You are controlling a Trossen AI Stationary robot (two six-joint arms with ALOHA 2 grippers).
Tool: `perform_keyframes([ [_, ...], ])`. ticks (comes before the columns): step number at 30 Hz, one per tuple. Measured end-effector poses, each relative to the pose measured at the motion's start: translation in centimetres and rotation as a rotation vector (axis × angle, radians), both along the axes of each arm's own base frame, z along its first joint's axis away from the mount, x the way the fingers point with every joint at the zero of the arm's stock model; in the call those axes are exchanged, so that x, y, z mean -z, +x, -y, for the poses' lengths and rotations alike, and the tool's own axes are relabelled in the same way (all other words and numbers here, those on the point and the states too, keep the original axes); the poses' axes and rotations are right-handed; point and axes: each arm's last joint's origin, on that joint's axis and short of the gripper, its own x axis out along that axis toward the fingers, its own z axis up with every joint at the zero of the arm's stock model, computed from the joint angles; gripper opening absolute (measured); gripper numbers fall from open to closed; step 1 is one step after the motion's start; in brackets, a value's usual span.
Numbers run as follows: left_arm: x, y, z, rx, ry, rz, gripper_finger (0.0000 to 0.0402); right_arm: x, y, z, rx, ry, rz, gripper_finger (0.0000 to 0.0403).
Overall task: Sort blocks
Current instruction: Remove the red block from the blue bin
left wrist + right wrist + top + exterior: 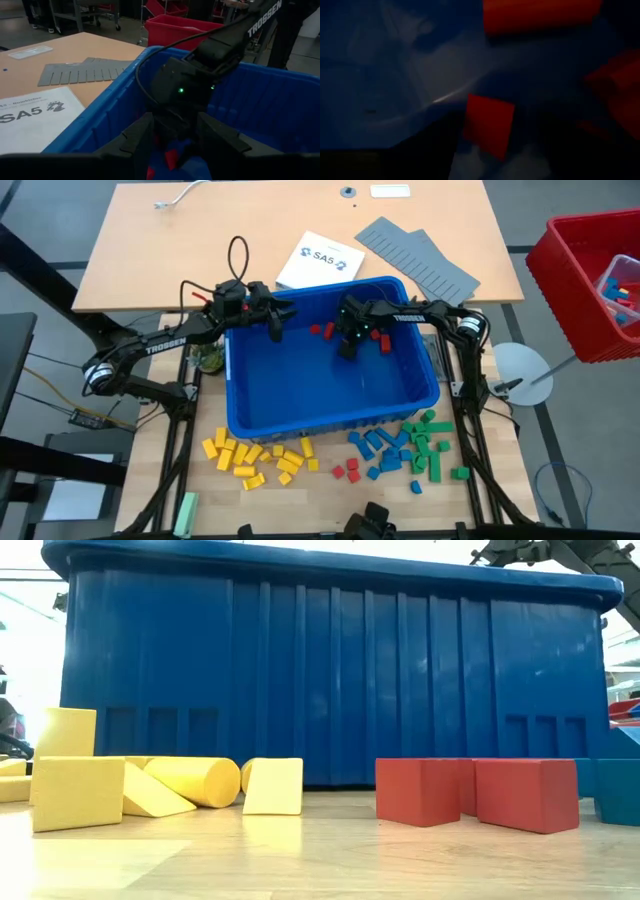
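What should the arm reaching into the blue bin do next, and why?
Probably close the right gripper on the red block between its fingers and lift it; the fingers look open, low in the blue bin, and red blocks are piled outside.

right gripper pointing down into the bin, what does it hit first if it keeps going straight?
Likely a red block: in the right wrist view it sits directly ahead of the right gripper, low inside the blue bin. Past it, the bin floor. Depth is unclear, so contact distance can't be judged.
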Motion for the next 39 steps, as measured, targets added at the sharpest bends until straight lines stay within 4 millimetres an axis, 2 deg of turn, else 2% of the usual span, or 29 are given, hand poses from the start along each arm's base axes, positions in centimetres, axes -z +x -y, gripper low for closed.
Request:
perform_keyframes([
  [11,0.0,0.0,0.0,0.000,0.001,0.001,0.0163,0.8,0.3,0.0,-0.010,0.002,-0.013,0.0196],
  [18,0.0,0.0,0.0,0.000,0.001,0.001,0.0163,0.8,0.5,0.1,-0.044,-0.026,-0.001,0.0098],
  [21,0.0,0.0,0.0,0.000,0.000,0.000,0.0163,0.2,0.4,0.1,-0.052,-0.038,0.016,0.0052],
  [25,0.0,0.0,0.0,0.000,0.000,0.000,0.0163,-1.3,0.2,-0.1,-0.061,-0.066,0.038,0.0018],
  [32,0.0,0.0,0.0,-0.001,0.000,0.000,0.0163,-4.5,-0.6,-0.7,-0.081,-0.101,0.088,0.0001],
  [39,0.0,0.0,0.0,-0.001,0.001,0.001,0.0163,-6.4,-0.9,-1.7,-0.097,-0.115,0.109,0.0001],
])
